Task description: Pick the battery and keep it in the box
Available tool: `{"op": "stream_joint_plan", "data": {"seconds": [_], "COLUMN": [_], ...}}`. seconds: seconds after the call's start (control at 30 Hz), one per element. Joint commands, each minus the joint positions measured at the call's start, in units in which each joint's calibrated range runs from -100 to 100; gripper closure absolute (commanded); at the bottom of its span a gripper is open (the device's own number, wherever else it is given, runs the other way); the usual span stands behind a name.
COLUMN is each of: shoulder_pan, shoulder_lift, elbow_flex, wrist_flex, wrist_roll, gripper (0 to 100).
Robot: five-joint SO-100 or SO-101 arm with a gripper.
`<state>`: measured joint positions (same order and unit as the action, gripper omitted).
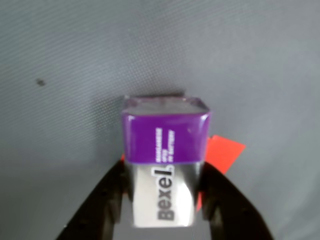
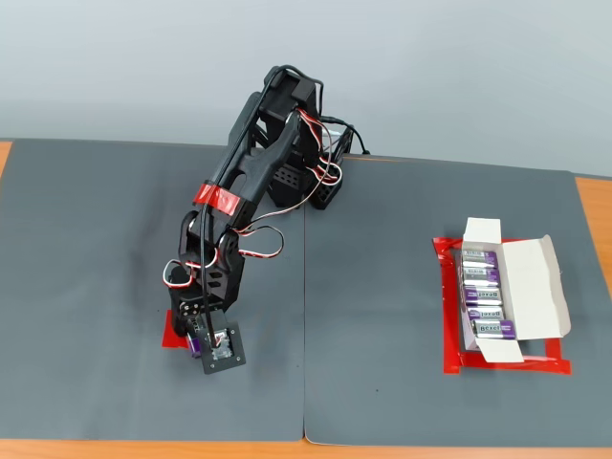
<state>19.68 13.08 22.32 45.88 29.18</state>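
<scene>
Looking through the wrist view, you are seeing the gripper [image 1: 162, 200] clamping the battery [image 1: 164, 160] between its two black fingers [image 1: 100, 205], jaws closed only as far as the battery's width. Its purple end is facing up, and a red tape patch [image 1: 225, 152] is peeking out behind it on the grey mat [image 1: 75, 50].

Turning to the fixed view, you are holding the battery [image 2: 197, 342] near the front edge of the tabletop, left of centre, over the red patch [image 2: 174, 330]. The box [image 2: 502, 301] is lying open toward the right edge, well apart from the gripper [image 2: 206, 346], with other batteries [image 2: 486, 296] lined up inside it.

Bare grey mat [image 2: 382, 287] lies between me and the box [image 2: 507, 296] far right; nothing stands between.
</scene>
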Motion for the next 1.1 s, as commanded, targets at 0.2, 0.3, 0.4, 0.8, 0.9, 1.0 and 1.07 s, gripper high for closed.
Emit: {"op": "stream_joint_plan", "data": {"seconds": [0.2,0.3,0.4,0.8,0.9,1.0,1.07], "shoulder_pan": [-2.85,-4.79,-5.99,-14.79,-18.15,-21.8,-24.41], "shoulder_lift": [-8.21,-13.21,-16.26,-28.3,-31.1,-33.13,-33.9], "elbow_flex": [-1.2,-1.1,-1.38,-1.1,-0.92,-0.92,-0.92], "wrist_flex": [0.04,0.04,0.04,0.13,0.13,0.13,0.13], "wrist_roll": [-5.97,-7.22,-8.37,-12.54,-13.58,-14.41,-14.67], "gripper": [91,91,91,91,91,91,91]}}
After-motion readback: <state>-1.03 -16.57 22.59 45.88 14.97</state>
